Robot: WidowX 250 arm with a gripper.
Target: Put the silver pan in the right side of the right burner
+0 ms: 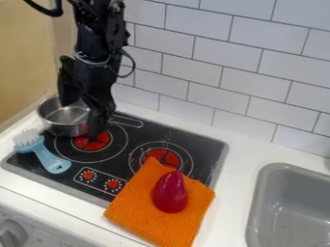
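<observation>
At the stove's back left corner, the black gripper [81,114] hangs down over the silver pan [59,116], its fingers apart. One finger is over the pan's far side, and the other is low at the pan's right side, hiding that part of the rim. The pan sits upright, to the left of and behind the left burner [92,140]. Nearer the stove's right side is the right burner [174,157], its front part covered by an orange cloth [135,210].
A dark red, pointed toy [170,192] lies on the cloth. A light blue brush [48,158] rests across the stove's left front edge. The grey sink [261,202] is at the right, and a white tiled wall [193,77] stands behind the stove.
</observation>
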